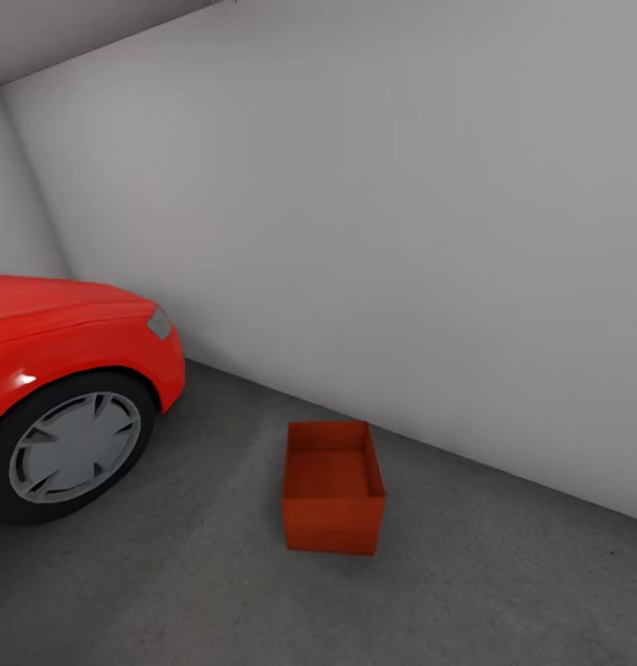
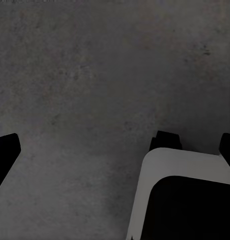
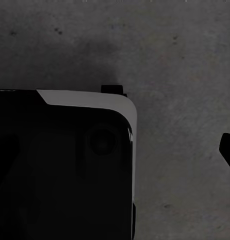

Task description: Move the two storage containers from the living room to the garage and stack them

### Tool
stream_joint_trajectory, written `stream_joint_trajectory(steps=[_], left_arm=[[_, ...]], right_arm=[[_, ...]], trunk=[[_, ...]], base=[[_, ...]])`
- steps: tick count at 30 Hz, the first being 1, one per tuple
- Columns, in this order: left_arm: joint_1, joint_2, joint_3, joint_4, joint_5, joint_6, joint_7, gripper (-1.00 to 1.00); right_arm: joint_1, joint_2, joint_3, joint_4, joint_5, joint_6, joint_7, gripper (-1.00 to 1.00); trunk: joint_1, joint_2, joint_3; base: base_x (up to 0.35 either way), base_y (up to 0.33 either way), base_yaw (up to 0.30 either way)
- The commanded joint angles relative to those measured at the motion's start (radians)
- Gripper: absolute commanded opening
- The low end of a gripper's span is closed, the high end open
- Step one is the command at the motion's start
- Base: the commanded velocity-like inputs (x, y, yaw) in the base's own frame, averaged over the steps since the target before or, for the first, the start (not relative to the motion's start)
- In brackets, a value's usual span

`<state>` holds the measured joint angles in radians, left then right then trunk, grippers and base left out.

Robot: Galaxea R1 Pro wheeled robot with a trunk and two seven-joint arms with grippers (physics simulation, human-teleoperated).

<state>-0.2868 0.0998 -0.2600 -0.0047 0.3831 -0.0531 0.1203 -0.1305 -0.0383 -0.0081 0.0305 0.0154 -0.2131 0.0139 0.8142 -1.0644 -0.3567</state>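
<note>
The left hand (image 2: 115,145) hangs over bare concrete, its dark fingertips (image 2: 6,150) far apart at the two edges of the left wrist view, spread wide and holding nothing. The right hand shows two dark fingertips far apart at the two edges of its wrist view above the same grey floor (image 3: 185,60), the left one faint against the black base, so it is spread too; nothing red sits near it. Part of the robot's white-and-black base (image 2: 180,200) lies below both. Further out, one storage container (image 1: 333,486) stands upright and empty on the garage floor near the white wall (image 1: 401,231), beside the red car (image 1: 59,342), probably set there as the bottom of the stack. The other box is presumably still to be fetched.
</note>
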Motion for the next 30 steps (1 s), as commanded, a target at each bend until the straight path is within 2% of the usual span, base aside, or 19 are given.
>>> stream_joint_trajectory(steps=[1, 30], left_arm=[[0.000, 0.000, -0.008, 0.000, 0.008, -0.002, 0.002, 1.00], [-0.001, 0.000, -0.008, 0.000, 0.008, -0.002, 0.002, 1.00]], right_arm=[[-0.001, 0.000, -0.001, 0.003, 0.001, -0.006, 0.001, 1.00], [-0.001, 0.000, 0.000, 0.003, 0.003, -0.007, 0.001, 1.00]], trunk=[[0.000, -0.001, 0.001], [0.000, -0.001, 0.047]], base=[[0.000, 0.000, 0.000], [0.000, 0.000, 0.000]])
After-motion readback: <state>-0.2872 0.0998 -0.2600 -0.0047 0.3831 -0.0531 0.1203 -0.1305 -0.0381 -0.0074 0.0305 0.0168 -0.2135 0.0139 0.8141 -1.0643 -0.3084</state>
